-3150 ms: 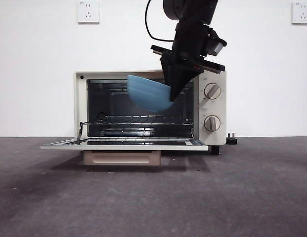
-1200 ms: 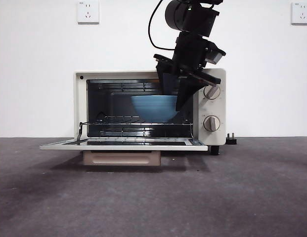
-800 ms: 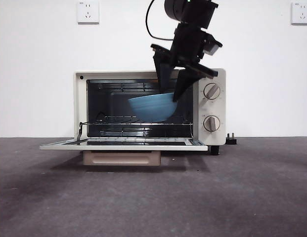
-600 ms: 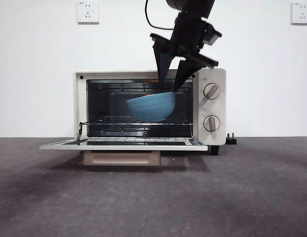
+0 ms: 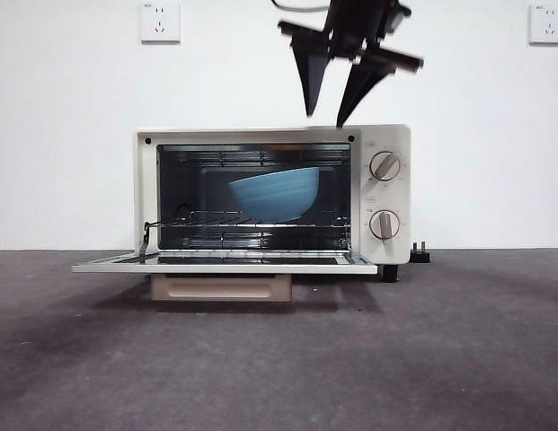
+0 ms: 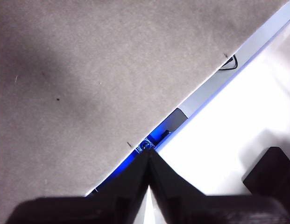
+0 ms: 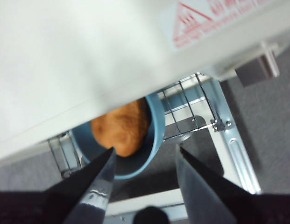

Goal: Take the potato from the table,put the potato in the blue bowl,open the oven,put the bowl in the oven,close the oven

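Hovering above the top of the cream-white countertop oven (image 5: 272, 197), the right gripper (image 5: 331, 112) holds nothing, its two black jaws spread apart with their tips pointing down near the oven's upper edge, at about one o'clock from the bowl. The round, matte mid-blue bowl (image 5: 275, 194) sits on the wire rack (image 5: 252, 218) inside the open cavity, tilted, with its rim higher toward three o'clock; whether it rests steadily there cannot be told. From the right wrist view the smooth orange-brown potato (image 7: 121, 127) lies inside that bowl (image 7: 155, 140), half hidden under the oven's top panel. The dark glass door (image 5: 225, 264) lies folded down flat in front, at six o'clock from the bowl, with its beige bar handle (image 5: 222, 286) beneath it.

The left gripper (image 6: 147, 177) waits well apart from the work, over the dark grey matte table (image 6: 88, 74), its jaws pressed together to a point.

Judging by this, the potato is in the bowl, the oven is open and the bowl is placed inside. What seems left is the last step: swinging the door up and shut. The tilted bowl might shift when the door closes.
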Controlling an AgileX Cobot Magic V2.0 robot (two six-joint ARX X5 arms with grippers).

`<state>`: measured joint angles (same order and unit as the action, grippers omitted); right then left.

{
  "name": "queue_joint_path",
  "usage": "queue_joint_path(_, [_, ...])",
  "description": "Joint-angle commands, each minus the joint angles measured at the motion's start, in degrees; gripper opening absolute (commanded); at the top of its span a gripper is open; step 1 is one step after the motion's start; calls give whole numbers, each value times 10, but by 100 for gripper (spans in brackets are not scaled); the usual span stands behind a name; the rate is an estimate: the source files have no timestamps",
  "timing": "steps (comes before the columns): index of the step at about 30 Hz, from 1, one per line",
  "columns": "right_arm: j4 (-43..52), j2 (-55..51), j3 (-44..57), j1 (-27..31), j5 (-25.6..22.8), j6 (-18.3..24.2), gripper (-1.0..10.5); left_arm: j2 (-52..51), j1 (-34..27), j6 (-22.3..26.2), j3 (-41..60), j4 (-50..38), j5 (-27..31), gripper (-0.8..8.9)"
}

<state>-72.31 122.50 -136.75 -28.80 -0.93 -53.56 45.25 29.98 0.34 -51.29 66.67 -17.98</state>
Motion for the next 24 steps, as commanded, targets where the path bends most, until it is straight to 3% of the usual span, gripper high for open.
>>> queue_joint_path(1, [-26,-5,-43,-1,-2,100,217,-1,1,-4,3,-11,5,-6])
queue_joint_path(5, [-64,-7,-112,-9,-11,223,182,1,-1,-3,3,-37,52,-6])
queue_joint_path(9, [-65,-47,-131,-22,-32,301,-17,23,-10,-3,3,-62,56,-6])
queue_joint_path(13, [-66,-91,-130,-48,-70,417,-12,57,-33,2,3,-87,53,-7])
queue_joint_path(15, [-66,-112,-130,-59,-70,466,-12,80,-47,14,3,-98,21,-8])
queue_joint_path(19, [-66,-157,-108,-70,-69,517,-12,122,-89,30,3,-127,-63,-8])
queue_joint_path(24, [-66,-242,0,-67,-79,543,-12,167,-150,30,3,-170,-97,-8])
